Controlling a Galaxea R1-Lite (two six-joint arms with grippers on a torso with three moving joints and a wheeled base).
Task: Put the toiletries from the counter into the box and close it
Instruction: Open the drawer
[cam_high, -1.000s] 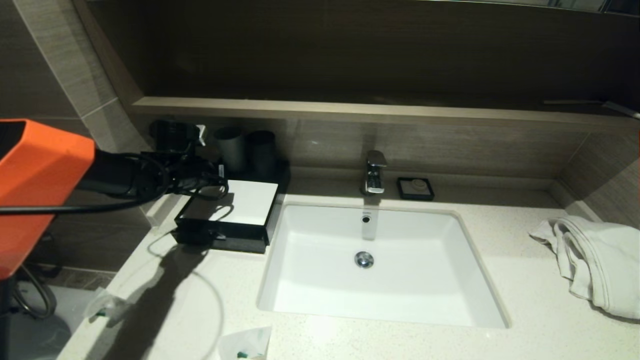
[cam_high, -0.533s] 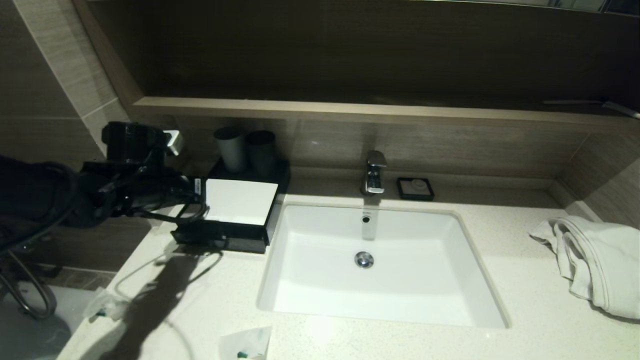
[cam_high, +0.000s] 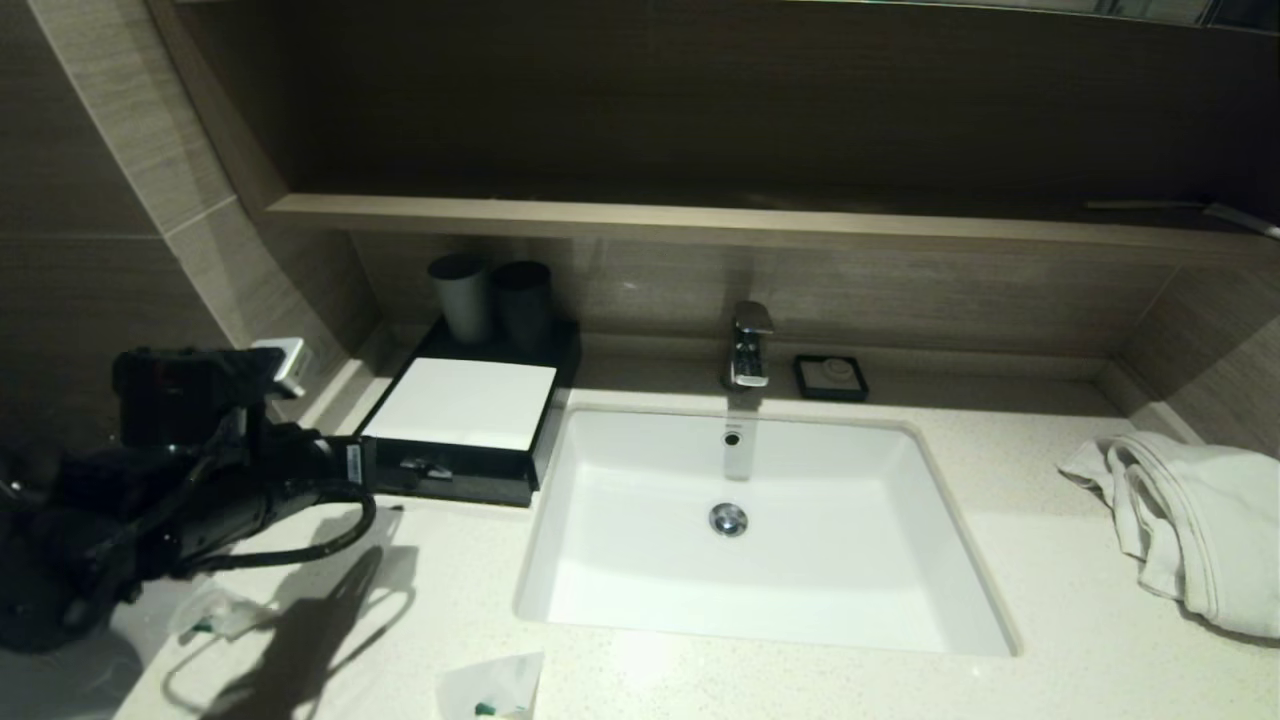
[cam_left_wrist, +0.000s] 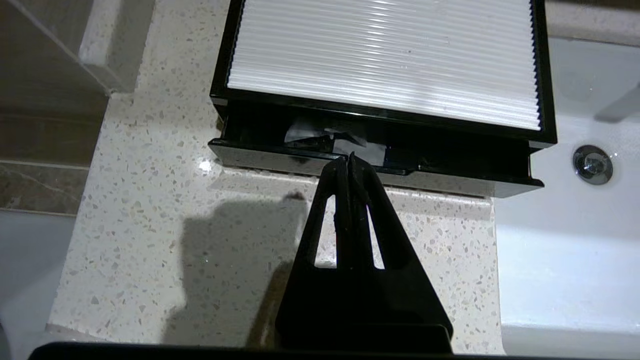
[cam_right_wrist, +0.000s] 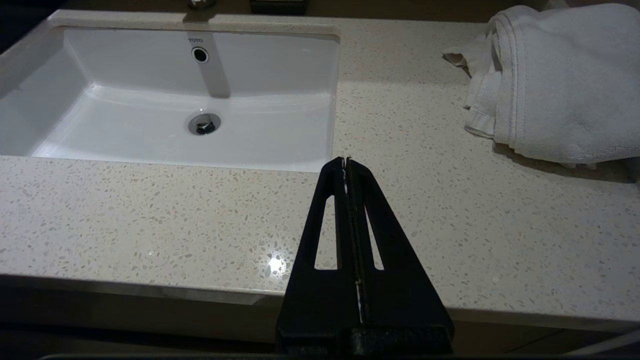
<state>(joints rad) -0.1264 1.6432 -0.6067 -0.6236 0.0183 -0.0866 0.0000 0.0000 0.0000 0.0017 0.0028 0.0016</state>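
Note:
The black box with its white top panel stands on the counter left of the sink. Its drawer is pulled out a little, and a crinkly sachet shows inside the gap. My left gripper is shut and empty, its tips at the drawer's front edge. Two sachets lie on the counter, one at the front left edge and one at the front. My right gripper is shut and empty above the counter, right of the sink; it is out of the head view.
The white sink fills the counter's middle, with a tap behind it. Two grey cups stand behind the box. A black soap dish sits by the tap. A white towel lies at the right.
My left arm has swung back from above the box, moving left and toward the counter's front. Its gripper now hovers in front of the drawer.

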